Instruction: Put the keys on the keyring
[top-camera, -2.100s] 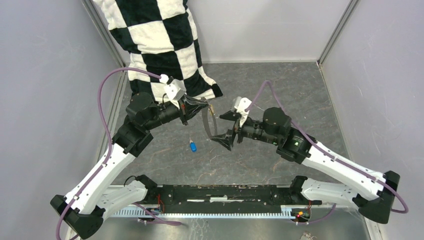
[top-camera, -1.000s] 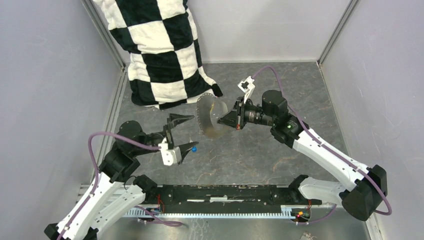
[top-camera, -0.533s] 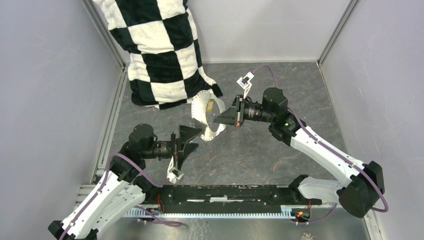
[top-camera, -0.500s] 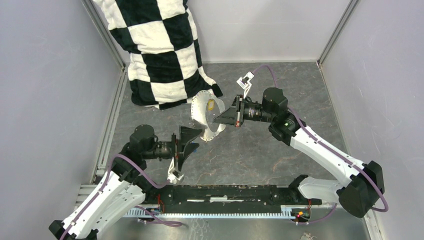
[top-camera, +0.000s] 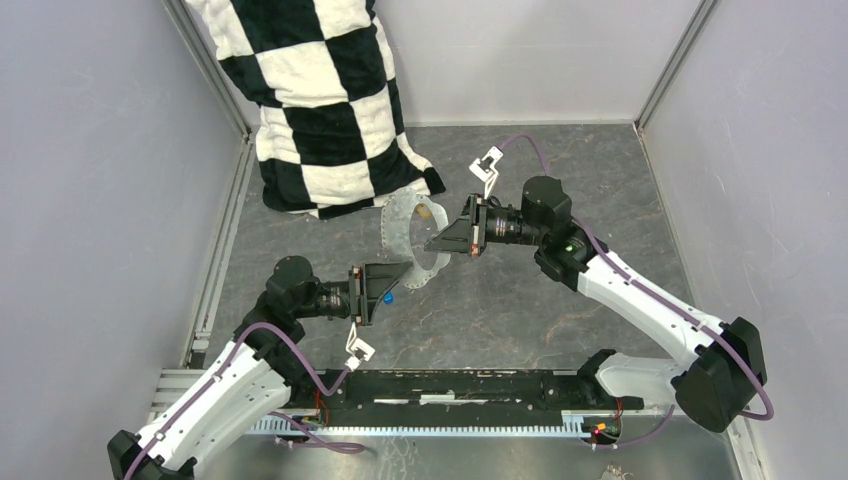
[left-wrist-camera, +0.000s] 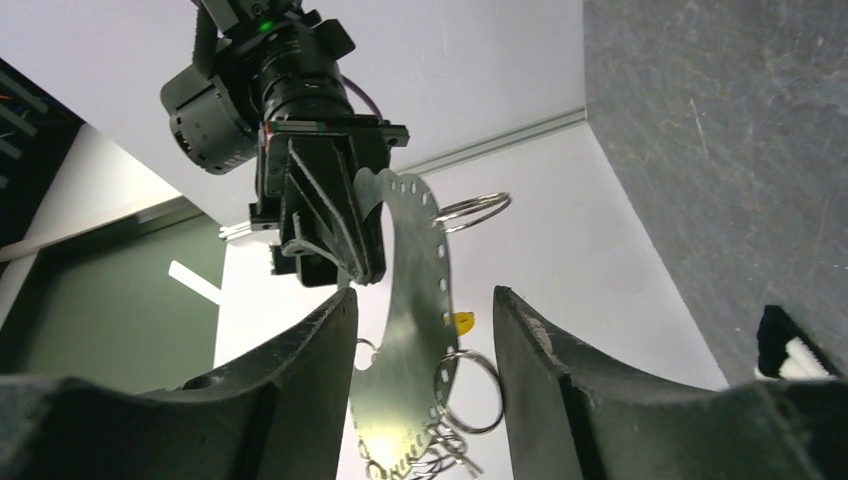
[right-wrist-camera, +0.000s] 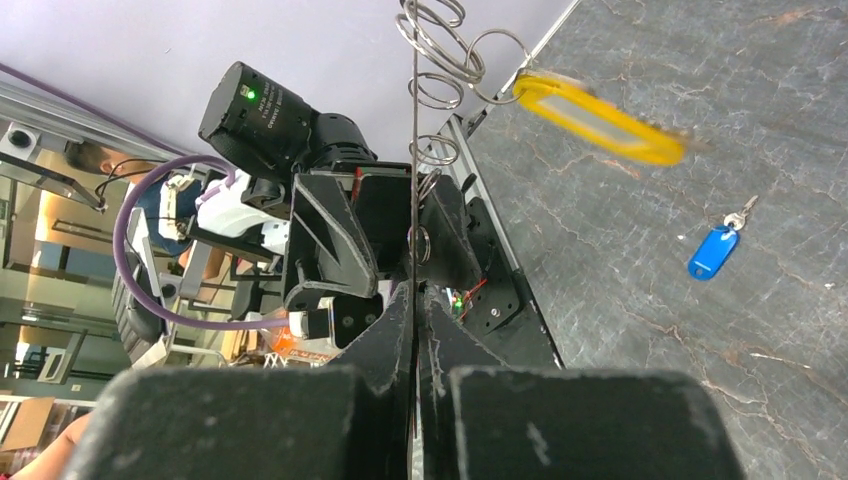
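Left gripper (top-camera: 383, 288) spread wide before the keyring (top-camera: 403, 235); right gripper (top-camera: 447, 241) pinched shut on it.

The keyring, a thin perforated metal band hung with small split rings, stood upright and edge-on out of the right fingertips, long axis vertical, straight ahead of the left gripper's gap and not touching it. The yellow key (right-wrist-camera: 600, 120) dangled from a ring beyond the right fingers, blurred. The blue key (right-wrist-camera: 712, 250) lay loose on the table just beside the left fingers, below the left wrist camera's view, metal end pointing in under the left gripper. Left arm judged much the nearer to fetch it.
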